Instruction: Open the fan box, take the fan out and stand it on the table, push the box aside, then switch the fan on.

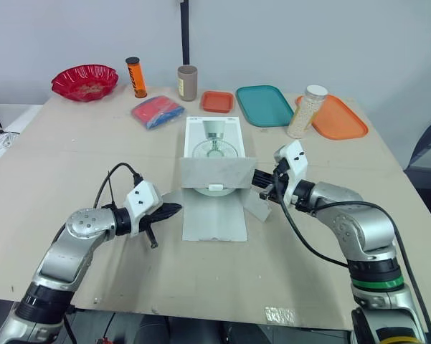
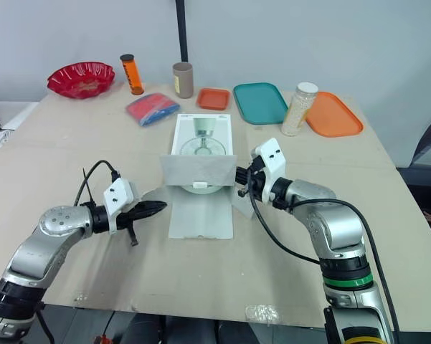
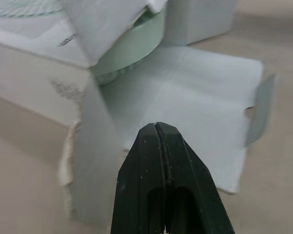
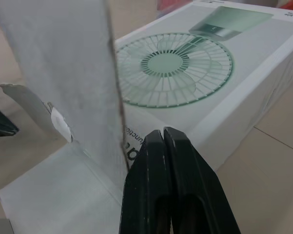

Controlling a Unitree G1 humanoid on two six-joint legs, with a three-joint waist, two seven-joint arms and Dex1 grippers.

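Fan box: we are seeing the white fan box [image 1: 214, 147] lying mid-table [image 1: 72, 165], its open end facing the robot.
Flaps: the long flap [image 1: 214, 218] is lying flat on the table, and the upper flap [image 1: 216, 172] is standing up above the mouth.
Fan: we are making out the pale green fan [image 3: 136, 46] sitting inside the box, its rim showing under the upper flap.
Left gripper: the left gripper [image 1: 178, 208] is hovering just beside the long flap's left edge, fingers pressed together on nothing.
Right gripper: the right gripper [image 1: 255, 178] is pointing at the box's right side by the side flap [image 1: 257, 204], fingers clenched and empty.
Far edge: we are noting a red bowl [image 1: 84, 80], a teal tray [image 1: 264, 104] and an orange tray [image 1: 337, 117] sitting behind the box.
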